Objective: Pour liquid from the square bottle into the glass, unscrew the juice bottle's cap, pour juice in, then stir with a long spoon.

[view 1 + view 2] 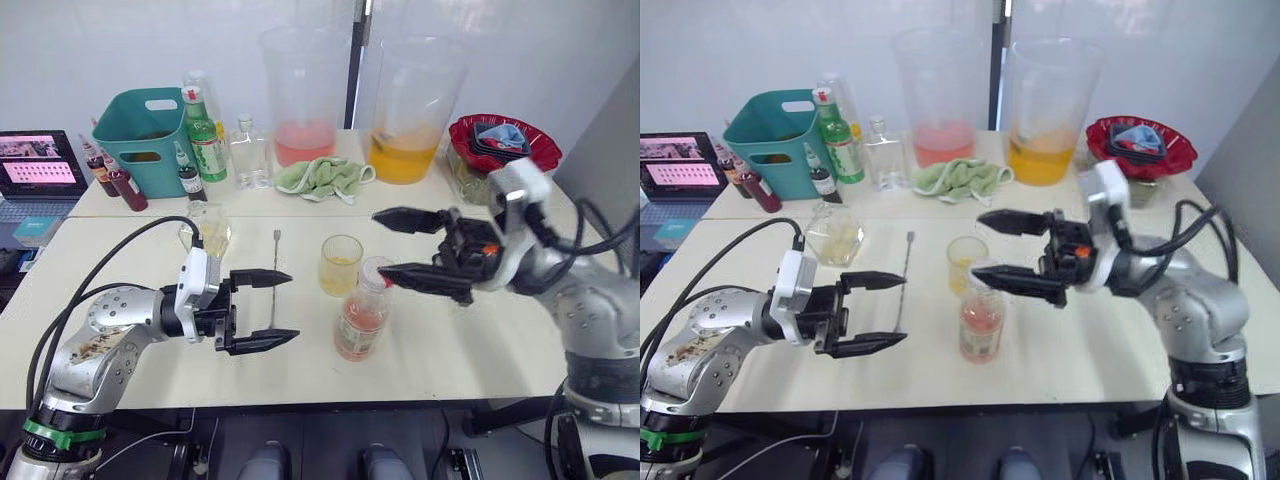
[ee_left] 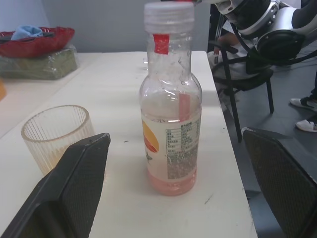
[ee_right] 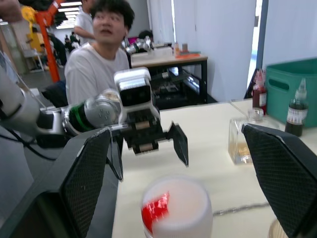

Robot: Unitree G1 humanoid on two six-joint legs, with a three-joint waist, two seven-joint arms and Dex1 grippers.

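The juice bottle stands upright near the front edge of the counter, about a third full of pale pink juice. Its white cap with a red spot is on the neck. The white-and-orange label carries small print that is too fine to read.

The left gripper hangs just to the left of the bottle, level with it, its jaws spread wide and holding nothing. The right gripper is above and to the right of the bottle, its jaws also spread wide and empty; its lower finger reaches close to the cap, though I cannot tell whether it touches.

Just behind the bottle stands the glass, holding a little yellow liquid. The long spoon lies flat on the counter between the left gripper and the glass, its length running front to back. Further left and back, the square bottle stands upright with yellow liquid in it.

On the rear counter are a green cloth, a clear flat-sided bottle, a green bottle with a red cap and an unreadable label, a teal bin, two large beakers with pink and orange liquid, and a red bowl. A person in a white shirt sits beyond the counter in the right wrist view.
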